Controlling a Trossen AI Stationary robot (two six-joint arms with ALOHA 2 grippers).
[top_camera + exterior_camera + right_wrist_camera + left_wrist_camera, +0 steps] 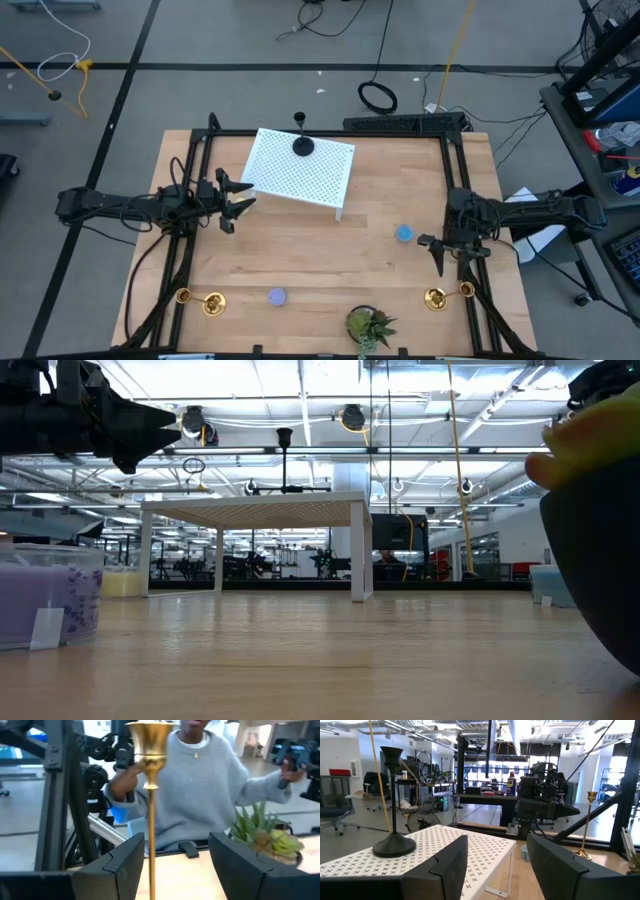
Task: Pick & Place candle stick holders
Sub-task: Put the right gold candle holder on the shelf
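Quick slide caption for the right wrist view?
Open right tool facing a gold candlestick, plant and person behind.

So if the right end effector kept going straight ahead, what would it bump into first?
Probably the gold candlestick: it stands right ahead of the open right end effector, lined up with the gap between its fingers.

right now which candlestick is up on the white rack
The black candlestick, standing upright on the white rack. The two gold candlesticks stand on the table, near its front corners.
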